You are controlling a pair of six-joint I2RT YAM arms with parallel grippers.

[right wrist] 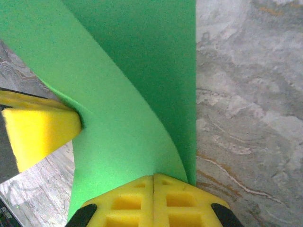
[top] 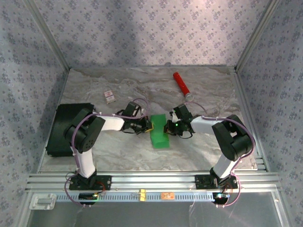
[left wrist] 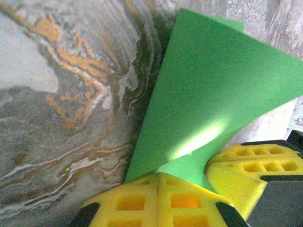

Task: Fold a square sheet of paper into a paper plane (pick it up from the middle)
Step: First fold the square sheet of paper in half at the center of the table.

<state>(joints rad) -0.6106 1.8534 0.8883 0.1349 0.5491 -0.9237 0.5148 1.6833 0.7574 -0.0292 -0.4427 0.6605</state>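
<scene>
Marble table; paper gripped between left hand, right hand

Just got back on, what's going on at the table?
Both arms are working the green sheet of paper in the middle of the table. The left gripper and the right gripper are each shut on it from opposite sides, and the sheet is curled over between them, not yet a plane. The red cylinder lies apart at the back.
</scene>
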